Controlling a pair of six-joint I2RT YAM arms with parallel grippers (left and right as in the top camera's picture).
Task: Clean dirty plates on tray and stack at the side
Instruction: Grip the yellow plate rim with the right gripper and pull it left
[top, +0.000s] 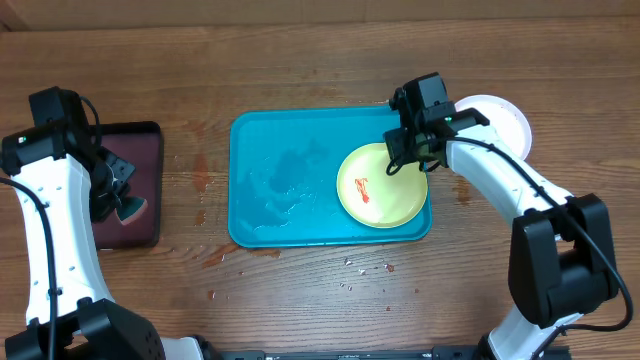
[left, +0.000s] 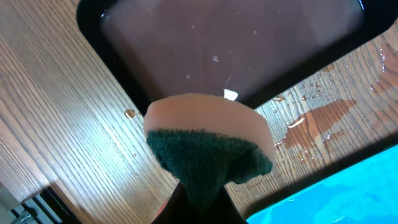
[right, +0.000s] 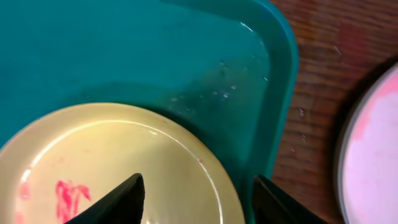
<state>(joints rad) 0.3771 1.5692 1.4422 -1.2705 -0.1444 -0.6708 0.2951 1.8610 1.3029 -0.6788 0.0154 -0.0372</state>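
Right tool (right: 199, 190), jaws apart and empty, straddles the rim of the yellow-green plate (right: 124, 149) in the turquoise tray (right: 273, 93), poised to grip; left tool (top: 116, 186) clamps a sponge (left: 208, 124) for scrubbing.

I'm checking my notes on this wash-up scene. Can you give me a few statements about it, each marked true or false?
1. The yellow-green plate lies on the turquoise tray. True.
2. That plate is clean. False: a red smear shows on it.
3. The left gripper is shut on a sponge. True.
4. The right gripper is clamped on the plate. False: its jaws stand open, either side of the plate's rim.
5. The white plate lies on the tray. False: it is on the table, to the right of the tray.
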